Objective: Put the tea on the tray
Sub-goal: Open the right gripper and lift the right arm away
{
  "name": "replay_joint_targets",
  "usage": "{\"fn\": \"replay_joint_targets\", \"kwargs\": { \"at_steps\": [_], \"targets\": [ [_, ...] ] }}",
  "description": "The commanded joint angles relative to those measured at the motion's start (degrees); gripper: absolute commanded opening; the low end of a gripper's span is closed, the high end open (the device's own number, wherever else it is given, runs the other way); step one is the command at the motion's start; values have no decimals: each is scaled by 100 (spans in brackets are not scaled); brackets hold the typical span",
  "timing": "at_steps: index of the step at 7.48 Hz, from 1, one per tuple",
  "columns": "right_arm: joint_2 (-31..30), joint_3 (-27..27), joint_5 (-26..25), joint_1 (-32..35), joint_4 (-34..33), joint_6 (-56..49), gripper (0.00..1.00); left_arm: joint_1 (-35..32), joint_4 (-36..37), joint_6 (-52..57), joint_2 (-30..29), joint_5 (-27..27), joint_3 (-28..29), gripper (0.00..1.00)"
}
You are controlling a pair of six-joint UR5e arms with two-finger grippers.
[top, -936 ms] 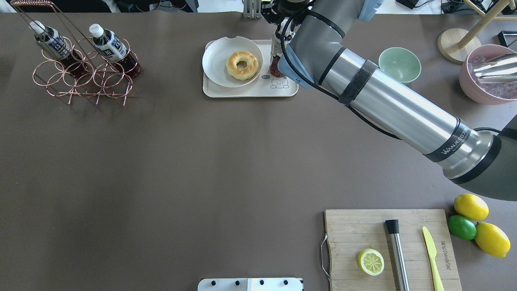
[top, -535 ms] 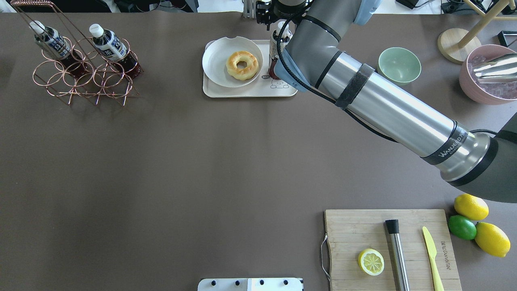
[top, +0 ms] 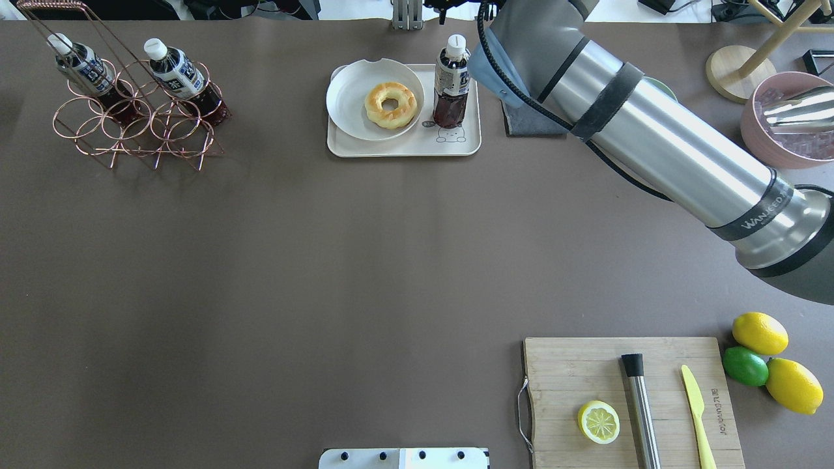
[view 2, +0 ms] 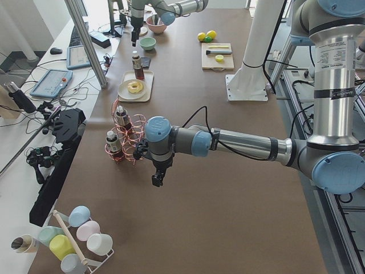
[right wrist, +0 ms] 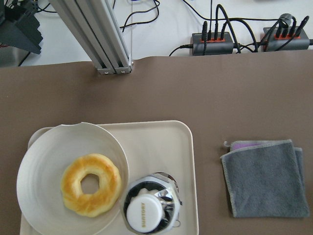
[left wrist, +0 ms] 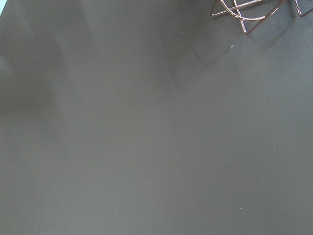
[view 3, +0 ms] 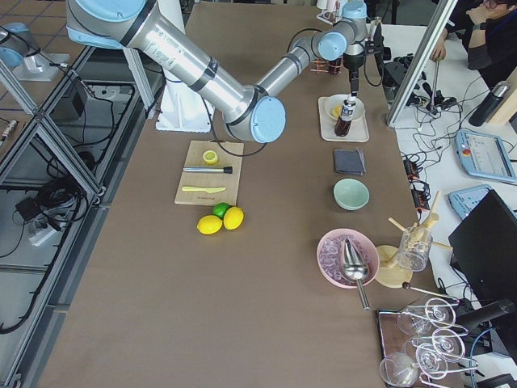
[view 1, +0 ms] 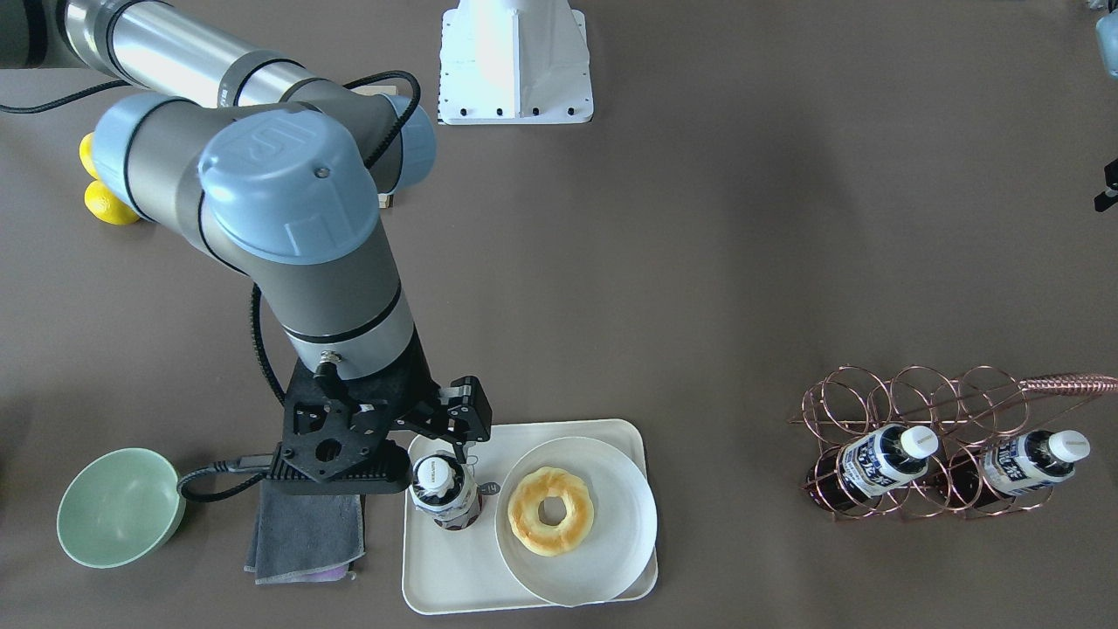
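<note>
1. Across the table, front view: the right gripper (view 1: 456, 435) hangs just above the white cap of the tea (view 1: 441, 494). Its jaws look parted and grip nothing. The tea stands upright on the tray (view 1: 454, 577), on the side nearest a grey cloth (view 1: 306, 533) and just beside a plate (view 1: 611, 542) holding a doughnut (view 1: 550, 511). I judge that a sideways move at this height could clip the cap with a finger and tip the bottle.

2. Overhead view: the tea stands free by the tray's bear drawing. The right arm (top: 651, 137) crosses close beside it, and the gripper is cut off at the frame's top. The bottle is tall and narrow. A knock towards the plate would land it on the doughnut, and a knock the other way would send it over the low rim.

3. Left side view: the left gripper (view 2: 157, 178) hovers over bare table near a wire rack (view 2: 128, 134) with two look-alike bottles. I cannot tell whether it is open or closed. A careless swing could snag the rack.

4. Right side view: the tea shows small and far, upright on the tray under the gripper. The gap between them is too small to read.

5. Left wrist view: only brown table and a corner of rack wire show, so I would not notice a snag from this camera.

6. Right wrist view: I look straight down on the cap. No fingers show. I cannot tell whether the bottle touches the plate's rim; if it leans there, it may shift.
</note>
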Motion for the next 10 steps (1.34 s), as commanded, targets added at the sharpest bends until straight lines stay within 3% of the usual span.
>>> {"fn": "replay_joint_targets", "kwargs": {
  "at_steps": [1,3,5,7,10],
  "targets": [
    [-1565,2148,344,493,-1277,-1434,99,-4,2,7,78,0,-5,100],
    [-3228,3569,720,1045,-1589,-2560,99,-13,2,7,88,0,3,100],
    [-4950,4206,941,1721,-1493,-4323,99,-48,2,7,97,0,3,100],
    [-6034,3998,1039,2626,-1510,-6135,100,-74,-7,7,167,0,-14,100],
    [-6932,3479,1039,3648,-1510,-7223,100,-136,2,7,176,0,3,100]
  ]
}}
